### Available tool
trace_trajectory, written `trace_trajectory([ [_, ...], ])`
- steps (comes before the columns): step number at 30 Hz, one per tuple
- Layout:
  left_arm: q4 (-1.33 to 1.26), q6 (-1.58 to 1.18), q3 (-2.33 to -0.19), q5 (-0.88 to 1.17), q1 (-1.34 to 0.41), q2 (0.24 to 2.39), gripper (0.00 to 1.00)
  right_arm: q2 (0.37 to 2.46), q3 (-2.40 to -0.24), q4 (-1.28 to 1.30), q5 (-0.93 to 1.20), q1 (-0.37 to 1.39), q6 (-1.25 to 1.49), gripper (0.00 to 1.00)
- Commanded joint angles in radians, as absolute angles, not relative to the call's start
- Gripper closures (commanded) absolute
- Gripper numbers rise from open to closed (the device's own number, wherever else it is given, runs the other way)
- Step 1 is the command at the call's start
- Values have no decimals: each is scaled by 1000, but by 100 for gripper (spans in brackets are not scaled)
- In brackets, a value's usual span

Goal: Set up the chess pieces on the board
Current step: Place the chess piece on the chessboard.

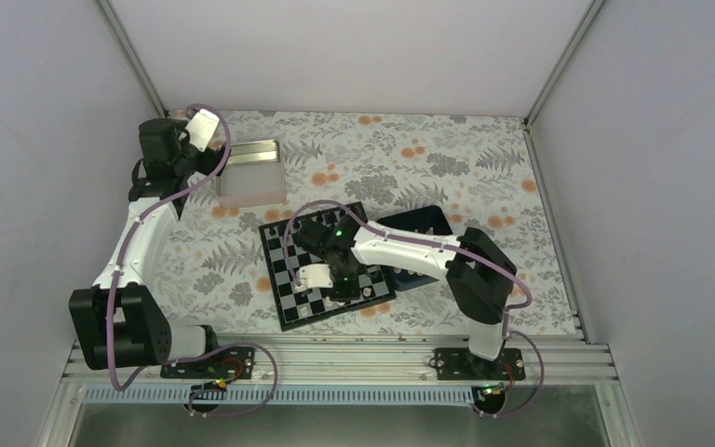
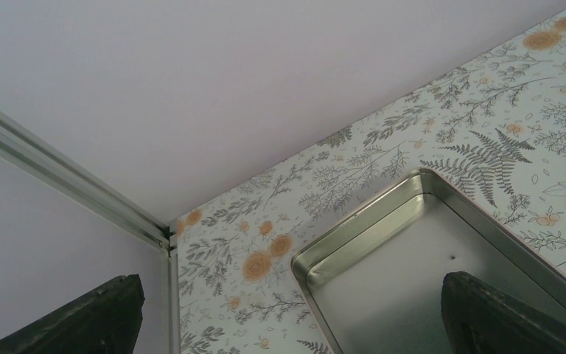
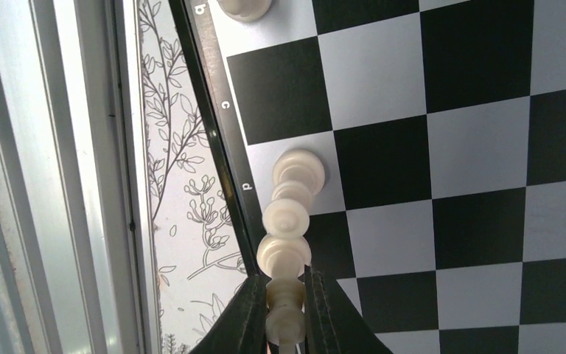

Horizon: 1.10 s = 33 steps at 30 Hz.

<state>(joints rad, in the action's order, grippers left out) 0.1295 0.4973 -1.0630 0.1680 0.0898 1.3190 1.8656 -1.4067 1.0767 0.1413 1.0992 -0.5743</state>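
**Step in hand:** placing a piece on the near rank of the board (image 3: 479, 147).

**Right arm:** The right gripper (image 3: 285, 295) is clenched on the head end of a tall cream piece (image 3: 287, 221), with one of its fingers (image 3: 250, 317) on either side. The base of the piece lies over the dark square just past the border letter d, at the board's near edge. Whether the base touches the square cannot be told. The piece appears to lean from base to head, though the wrist view may account for that. Two other pieces (image 3: 243, 6), also cream, stand by letters b and d. The c square between them is bare.

**Left arm:** The left gripper (image 2: 292, 287) is released, with nothing between its fingers. It hangs above the tin (image 2: 354, 221) at the far left, well apart from the board.

**Next move, as judged:** Bring the piece upright and seat its base flat inside the dark square just past d. Then release and lift straight off, so the fingers do not drag the head and tip the piece toward the border.

**Other:** The blue tray (image 1: 419, 223) lies just right of the board. Its contents are too small to identify.
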Motion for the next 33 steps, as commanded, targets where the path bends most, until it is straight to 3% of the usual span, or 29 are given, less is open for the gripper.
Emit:
trace_trajectory([
  [1,113,497,-1059,174,94,1308,0,1886,-1401,1051,139,1108,-569,95],
  [33,114,495,-1059,183,97,1312,0,1907,-1379,1030,83,1086,-565,93],
])
